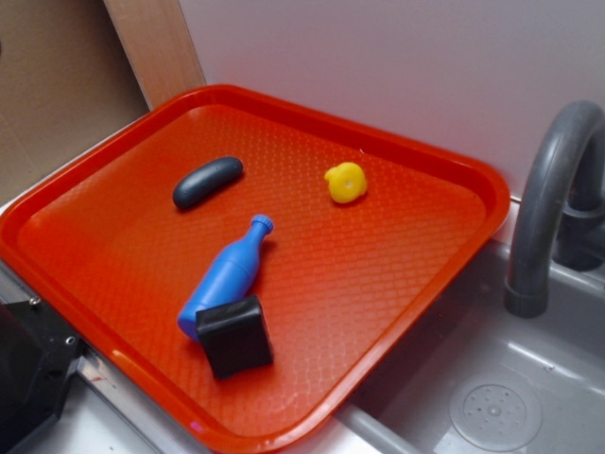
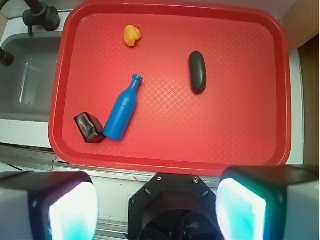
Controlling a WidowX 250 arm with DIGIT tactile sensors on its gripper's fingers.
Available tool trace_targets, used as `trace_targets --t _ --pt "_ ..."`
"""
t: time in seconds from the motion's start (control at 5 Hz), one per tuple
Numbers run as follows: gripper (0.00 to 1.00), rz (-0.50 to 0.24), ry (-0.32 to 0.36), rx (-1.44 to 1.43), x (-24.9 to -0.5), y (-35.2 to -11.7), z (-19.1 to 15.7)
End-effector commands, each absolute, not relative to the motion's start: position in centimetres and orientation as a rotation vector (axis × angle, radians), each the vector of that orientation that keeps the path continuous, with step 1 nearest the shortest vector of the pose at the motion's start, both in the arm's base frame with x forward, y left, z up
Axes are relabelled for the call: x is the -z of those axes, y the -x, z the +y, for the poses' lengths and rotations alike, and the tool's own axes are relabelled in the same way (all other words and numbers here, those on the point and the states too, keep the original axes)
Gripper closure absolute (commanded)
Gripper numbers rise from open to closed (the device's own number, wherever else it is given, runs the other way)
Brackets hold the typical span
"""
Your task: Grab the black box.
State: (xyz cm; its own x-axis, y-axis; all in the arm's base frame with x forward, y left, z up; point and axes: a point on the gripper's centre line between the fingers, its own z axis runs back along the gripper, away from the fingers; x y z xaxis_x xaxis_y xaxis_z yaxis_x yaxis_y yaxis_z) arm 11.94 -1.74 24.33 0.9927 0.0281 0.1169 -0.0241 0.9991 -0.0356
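Hand [image 2: 157,200] spread wide and empty, hanging high over the near edge of the red tray [image 2: 280,100], presumably to survey before descending; nothing gripped yet. Black box [image 2: 89,127] at near left of tray, touching base of blue bottle [image 2: 123,109], so approach from its free side looks wise; counted: one box, one bottle, one grey capsule [image 2: 197,71], one yellow toy [image 2: 132,35].

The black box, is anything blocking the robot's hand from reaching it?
Nothing lies between the hand and the black box. The blue bottle touches the box's side, though, so it crowds the grab there.
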Motion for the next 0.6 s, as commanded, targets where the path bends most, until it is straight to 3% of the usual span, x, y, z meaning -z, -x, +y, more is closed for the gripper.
trace_targets --t 0.0,0.2,0.4 --pt "0.00 -0.118 0.034 -0.026 -24.3 -11.9 -1.7" --pt "0.00 -0.071 -0.021 0.064 -19.3 -13.3 -3.6" --pt "0.00 -0.057 -0.065 0.220 -14.2 -13.3 -7.7"
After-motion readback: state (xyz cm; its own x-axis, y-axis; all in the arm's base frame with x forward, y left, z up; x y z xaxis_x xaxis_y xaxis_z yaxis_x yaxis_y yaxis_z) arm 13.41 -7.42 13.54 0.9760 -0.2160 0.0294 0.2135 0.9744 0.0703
